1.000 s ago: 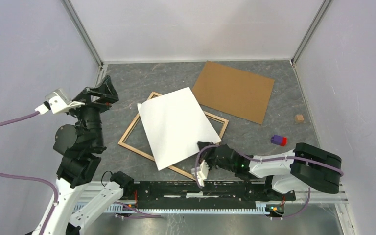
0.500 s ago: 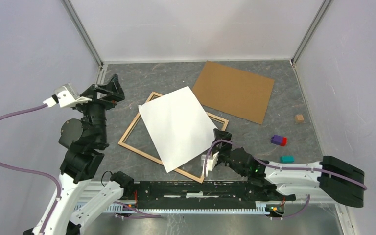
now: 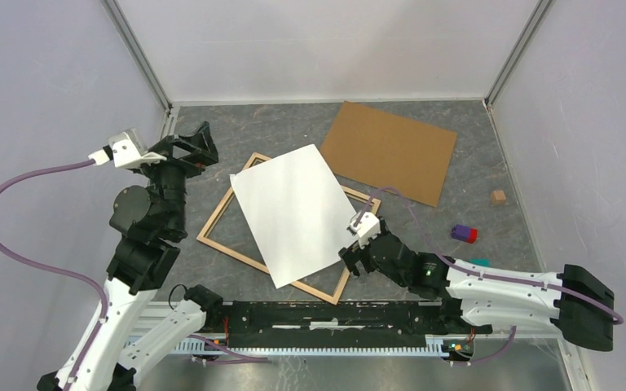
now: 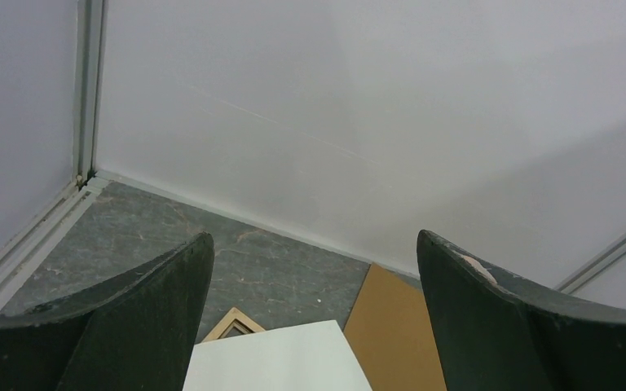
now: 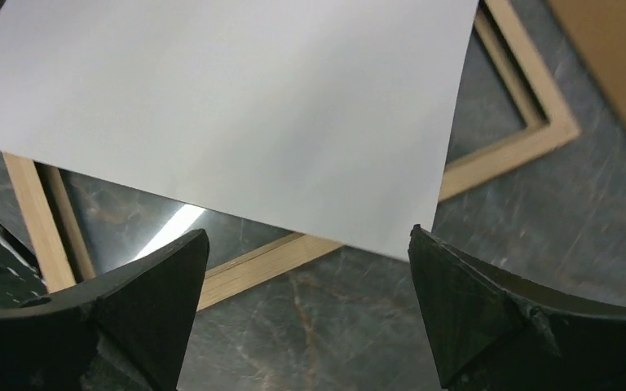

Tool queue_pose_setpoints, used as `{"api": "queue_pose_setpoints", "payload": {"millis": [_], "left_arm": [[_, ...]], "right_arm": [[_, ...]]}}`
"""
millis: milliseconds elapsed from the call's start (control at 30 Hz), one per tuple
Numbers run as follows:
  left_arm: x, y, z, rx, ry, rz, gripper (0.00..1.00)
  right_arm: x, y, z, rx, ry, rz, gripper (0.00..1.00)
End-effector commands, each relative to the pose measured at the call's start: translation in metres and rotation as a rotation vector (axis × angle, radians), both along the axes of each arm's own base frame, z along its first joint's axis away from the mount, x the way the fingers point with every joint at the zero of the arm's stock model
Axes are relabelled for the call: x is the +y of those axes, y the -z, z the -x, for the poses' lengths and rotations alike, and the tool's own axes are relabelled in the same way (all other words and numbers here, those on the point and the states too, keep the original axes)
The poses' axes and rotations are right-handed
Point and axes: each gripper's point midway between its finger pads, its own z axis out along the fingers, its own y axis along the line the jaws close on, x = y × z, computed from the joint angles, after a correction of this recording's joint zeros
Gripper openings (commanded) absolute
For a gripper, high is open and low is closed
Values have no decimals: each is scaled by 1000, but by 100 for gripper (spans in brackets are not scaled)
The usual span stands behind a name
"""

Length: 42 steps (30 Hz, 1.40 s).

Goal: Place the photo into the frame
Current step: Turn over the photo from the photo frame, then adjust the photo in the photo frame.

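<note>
Nearest you, the right pincer (image 3: 352, 259) stands wide and holds nothing. Just past its tips lies the photo (image 3: 293, 212), white back up. In the right wrist view its near edge and right corner sit right ahead of the open jaws, and neither finger appears to touch the paper.

As for progress, you are partway. The photo rests on top of the frame (image 3: 216, 215) but is turned askew to it. It crosses the near rail and overhangs it, and it also covers part of the far left rail. The tan rails on the left and right show bare, so the sheet is not seated inside them. I judge you must now square it up and let it drop flat into the opening. After that comes the brown board (image 3: 391, 151), which lies farther back on the right, close beside the frame.

On the far left, the left pincer (image 3: 200, 148) hangs raised and wide, holding nothing. The photo's far corner shows low between its fingers in its own view.
</note>
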Motion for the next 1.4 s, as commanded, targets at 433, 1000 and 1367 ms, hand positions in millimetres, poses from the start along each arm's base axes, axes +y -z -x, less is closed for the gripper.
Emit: {"api": "queue_pose_setpoints", "payload": {"millis": [433,1000,1367], "left_arm": [[-18,-5,-7,3,79,14,100],[-25,-4,-10,10,111,11,100],[-27,-4,-10,9,121,11,100]], "right_arm": [[-47,20,-40,556,557,-805,96],[-24,15,-23,710,377,-1003,70],[-20,-11,-44,633,368,-1099,69]]}}
